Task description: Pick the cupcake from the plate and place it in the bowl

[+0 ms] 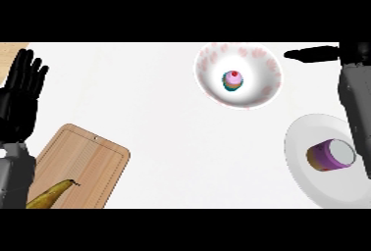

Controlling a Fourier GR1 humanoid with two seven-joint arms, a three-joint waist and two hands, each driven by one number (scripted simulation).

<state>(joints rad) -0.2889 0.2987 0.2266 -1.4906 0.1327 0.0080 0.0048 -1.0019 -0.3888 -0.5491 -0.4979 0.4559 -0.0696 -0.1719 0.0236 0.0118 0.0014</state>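
- Cupcake (pixel 233 80): sits in the middle of the bowl (pixel 255 60), pink top with a red dot, teal wrapper; not on the plate (pixel 319 188).
- Bowl: white with pink blotches around the rim, on the counter (pixel 159 98) toward the far right, apart from the plate.
- Plate: plain white, near right, cut off by the view's right edge; partly covered by the right forearm.
- Cup (pixel 331 155): purple with a tan end and a pale opening, lying tipped on its side on the plate, just beside the right forearm.
- Right hand (pixel 319 53): far right corner, just right of the bowl and not touching it; the fingers that show stretch straight toward the view's left, holding nothing. The rest of the hand runs off the edge.
- Left hand (pixel 18 98): at the view's left edge, resting, fingers up and straight, a little spread, nothing in it.
- Cutting board (pixel 83 162): wooden, rounded corners, near left, set at a slant, just right of the left forearm.
- Banana (pixel 49 195): yellow with a dark tip, lying on the board's near end, partly cut off at the bottom.
- Bowl and board are well apart, with bare white counter between them.
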